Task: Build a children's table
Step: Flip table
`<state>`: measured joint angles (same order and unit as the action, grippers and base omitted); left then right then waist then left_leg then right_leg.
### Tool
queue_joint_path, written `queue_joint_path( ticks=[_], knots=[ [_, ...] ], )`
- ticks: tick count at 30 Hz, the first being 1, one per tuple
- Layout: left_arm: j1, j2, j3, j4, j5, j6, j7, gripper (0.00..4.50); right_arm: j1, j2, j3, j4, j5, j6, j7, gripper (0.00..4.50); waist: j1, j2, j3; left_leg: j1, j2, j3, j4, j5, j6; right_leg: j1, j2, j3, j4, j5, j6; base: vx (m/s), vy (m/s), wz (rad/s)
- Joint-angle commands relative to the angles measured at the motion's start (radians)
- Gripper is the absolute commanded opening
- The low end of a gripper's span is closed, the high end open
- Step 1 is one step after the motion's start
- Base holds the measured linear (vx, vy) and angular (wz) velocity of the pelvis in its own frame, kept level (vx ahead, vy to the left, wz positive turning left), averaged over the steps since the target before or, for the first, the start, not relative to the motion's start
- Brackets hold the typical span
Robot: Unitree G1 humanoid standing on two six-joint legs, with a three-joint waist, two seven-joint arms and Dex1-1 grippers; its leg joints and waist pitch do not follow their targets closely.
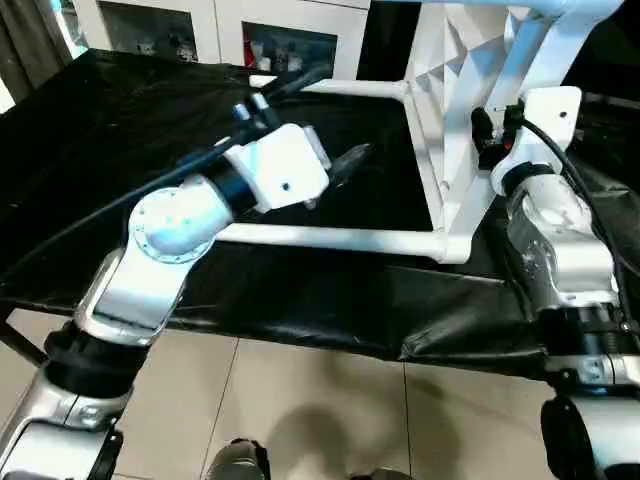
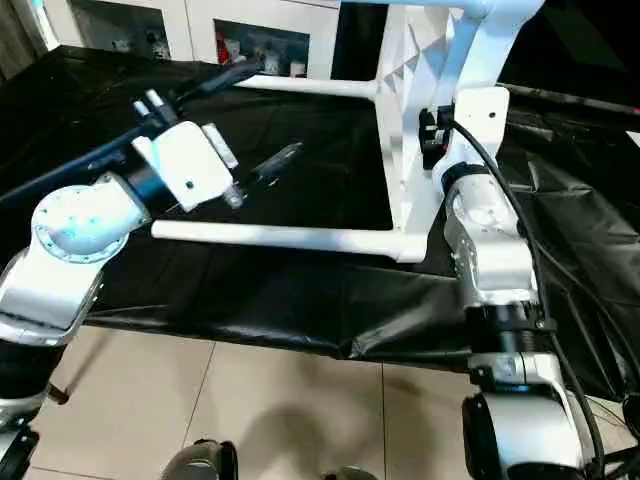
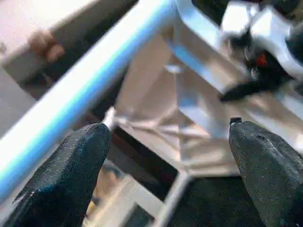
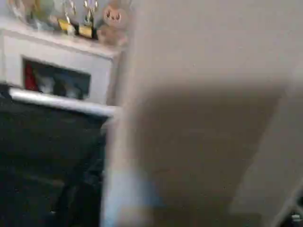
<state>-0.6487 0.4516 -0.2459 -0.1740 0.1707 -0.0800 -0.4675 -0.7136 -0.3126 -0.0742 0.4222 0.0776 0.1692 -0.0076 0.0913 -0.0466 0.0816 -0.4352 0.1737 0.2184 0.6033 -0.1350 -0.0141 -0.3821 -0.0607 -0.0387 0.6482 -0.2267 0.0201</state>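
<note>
While the tabletop [image 1: 450, 120] stands on edge, left jaws gape beside a leg [image 1: 330, 238]; right jaws unclear.

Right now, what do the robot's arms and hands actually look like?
Both arms are silver metal with rounded, disc-like joints and black rings between segments. Each wrist ends in a boxy white housing. The left hand has two blunt black fingers with a matte, slightly grainy surface. A black cable loops along the right arm, and another runs along the left arm.
</note>
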Motion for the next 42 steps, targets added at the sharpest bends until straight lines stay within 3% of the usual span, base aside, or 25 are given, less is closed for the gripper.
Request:
queue_joint_path(
  ticks=[1, 3, 6, 10, 14, 16, 19, 26, 31, 34, 37, 42],
  knots=[
    [-0.059, 0.002, 0.012, 0.012, 0.037, -0.026, 0.025, 4.50, -0.023, -0.009, 0.012, 0.021, -0.033, -0.034, -0.001, 2.83, -0.003, 0.003, -0.086, 0.061, 0.060, -0.036, -0.060, -0.177, -0.069, 0.016, -0.080, 0.040, -0.068, -0.047, -0.157, 0.000, 0.000, 0.00],
    [-0.085, 0.014, 0.035, 0.041, 0.047, -0.009, 0.041, 4.50, -0.016, -0.006, 0.016, 0.014, -0.036, -0.038, -0.004, 2.96, -0.007, -0.003, -0.084, 0.058, 0.061, -0.037, -0.062, -0.182, -0.066, 0.018, -0.079, 0.040, -0.068, -0.053, -0.152, 0.000, 0.000, 0.00],
    [-0.130, 0.040, 0.048, 0.101, 0.096, -0.017, 0.076, 4.50, 0.004, -0.001, 0.019, -0.006, -0.040, -0.077, -0.010, 3.03, -0.008, -0.003, -0.082, 0.057, 0.059, -0.037, -0.061, -0.177, -0.061, 0.017, -0.080, 0.041, -0.069, -0.063, -0.145, 0.000, 0.000, 0.00],
    [-0.186, 0.070, 0.047, 0.190, 0.169, -0.087, 0.121, 4.50, 0.046, 0.017, 0.024, -0.053, -0.046, -0.154, 0.006, 3.03, -0.006, 0.003, -0.082, 0.060, 0.061, -0.040, -0.063, -0.182, -0.059, 0.012, -0.077, 0.041, -0.069, -0.053, -0.137, 0.000, 0.000, 0.00],
    [-0.230, 0.104, 0.036, 0.276, 0.247, -0.118, 0.179, 4.50, 0.110, 0.029, 0.020, -0.126, -0.064, -0.209, -0.022, 3.03, -0.004, 0.011, -0.084, 0.060, 0.061, -0.041, -0.062, -0.163, -0.045, 0.014, -0.077, 0.039, -0.060, 0.020, -0.154, 0.000, 0.000, 0.00],
    [-0.240, 0.109, 0.035, 0.297, 0.265, -0.126, 0.198, 4.50, 0.124, 0.032, 0.017, -0.143, -0.063, -0.215, -0.025, 3.03, -0.004, 0.008, -0.082, 0.061, 0.060, -0.041, -0.064, -0.178, -0.042, 0.013, -0.077, 0.040, -0.065, 0.008, -0.153, 0.000, 0.000, 0.00],
    [-0.294, 0.132, 0.026, 0.391, 0.339, -0.154, 0.262, 4.50, 0.220, 0.034, 0.011, -0.227, -0.113, -0.275, -0.080, 3.03, 0.001, 0.014, -0.078, 0.065, 0.061, -0.042, -0.066, -0.212, -0.053, 0.007, -0.078, 0.042, -0.071, -0.029, -0.146, 0.000, 0.000, 0.00],
    [-0.340, 0.133, 0.010, 0.488, 0.378, -0.198, 0.299, 4.50, 0.305, 0.055, -0.025, -0.304, -0.129, -0.358, -0.118, 3.03, -0.002, 0.017, -0.073, 0.069, 0.064, -0.049, -0.076, -0.309, -0.078, 0.000, -0.082, 0.043, -0.078, -0.110, -0.145, 0.000, 0.000, 0.00],
    [-0.373, 0.127, -0.009, 0.564, 0.405, -0.233, 0.330, 4.50, 0.346, 0.067, -0.031, -0.377, -0.083, -0.433, -0.080, 3.03, 0.000, 0.019, -0.074, 0.065, 0.064, -0.052, -0.078, -0.306, -0.068, 0.004, -0.082, 0.042, -0.078, -0.085, -0.142, 0.000, 0.000, 0.00],
    [-0.413, 0.109, -0.030, 0.643, 0.436, -0.269, 0.359, 4.50, 0.402, 0.074, 0.013, -0.435, -0.047, -0.470, -0.009, 3.03, 0.001, 0.018, -0.074, 0.063, 0.064, -0.053, -0.077, -0.312, -0.049, 0.007, -0.086, 0.043, -0.080, -0.074, -0.146, 0.000, 0.000, 0.00],
    [-0.452, 0.091, -0.038, 0.692, 0.463, -0.256, 0.397, 4.50, 0.434, 0.080, 0.062, -0.449, -0.067, -0.501, 0.019, 3.03, -0.001, 0.015, -0.074, 0.059, 0.064, -0.053, -0.075, -0.288, -0.032, 0.010, -0.087, 0.041, -0.078, -0.062, -0.165, 0.000, 0.000, 0.00],
    [-0.475, 0.078, -0.027, 0.737, 0.441, -0.243, 0.398, 4.50, 0.455, 0.087, 0.158, -0.455, 0.012, -0.474, 0.172, 3.03, -0.002, 0.015, -0.073, 0.056, 0.065, -0.056, -0.076, -0.292, -0.009, 0.012, -0.087, 0.040, -0.081, -0.079, -0.178, 0.000, 0.000, 0.00]
  ],
)
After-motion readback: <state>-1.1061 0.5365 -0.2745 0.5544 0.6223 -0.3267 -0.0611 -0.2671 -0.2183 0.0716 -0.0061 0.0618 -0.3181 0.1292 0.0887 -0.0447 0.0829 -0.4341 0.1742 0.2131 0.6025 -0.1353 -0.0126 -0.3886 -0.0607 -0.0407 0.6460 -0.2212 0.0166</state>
